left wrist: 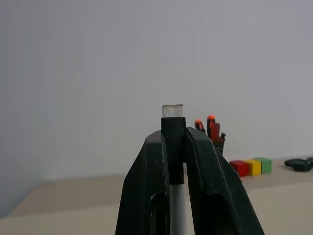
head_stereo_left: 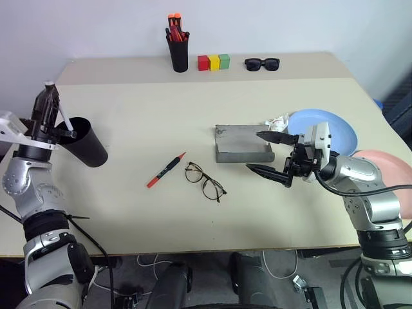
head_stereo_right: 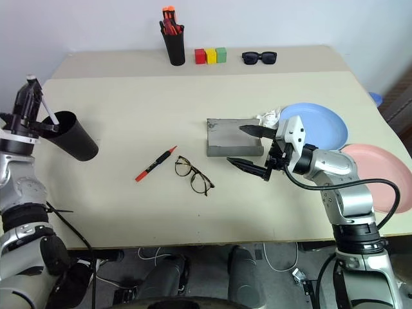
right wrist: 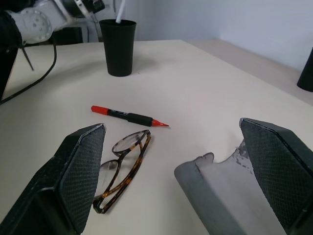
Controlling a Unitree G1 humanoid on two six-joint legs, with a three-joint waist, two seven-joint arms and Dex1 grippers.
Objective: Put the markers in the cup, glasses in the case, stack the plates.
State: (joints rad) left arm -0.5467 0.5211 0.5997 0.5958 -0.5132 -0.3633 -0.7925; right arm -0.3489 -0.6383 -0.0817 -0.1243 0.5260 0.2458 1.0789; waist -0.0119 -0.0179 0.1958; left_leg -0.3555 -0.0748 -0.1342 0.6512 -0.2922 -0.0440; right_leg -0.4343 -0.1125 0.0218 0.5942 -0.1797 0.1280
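You're working over a cream table (head_stereo_left: 193, 212) set against a pale wall. At your far left, the left gripper (head_stereo_left: 46, 96) is pinched shut on a white-barrelled marker (head_stereo_left: 64, 122) whose lower end dips into the black cup (head_stereo_left: 87, 143), apparently so it can drop straight in. How deep it sits you can't tell; the cup wall hides it. Mid-table, a second marker (head_stereo_left: 165, 170) lies uncapped beside the glasses (head_stereo_left: 205, 181), both still loose. Just right of them the grey case (head_stereo_left: 243, 143) lies open. Your right gripper (head_stereo_left: 275, 156) hovers at its near corner, fingers spread wide and empty, likely poised for the glasses. The blue plate (head_stereo_left: 338, 129) and pink plate (head_stereo_left: 393, 168) sit unstacked behind that arm, which covers part of each.
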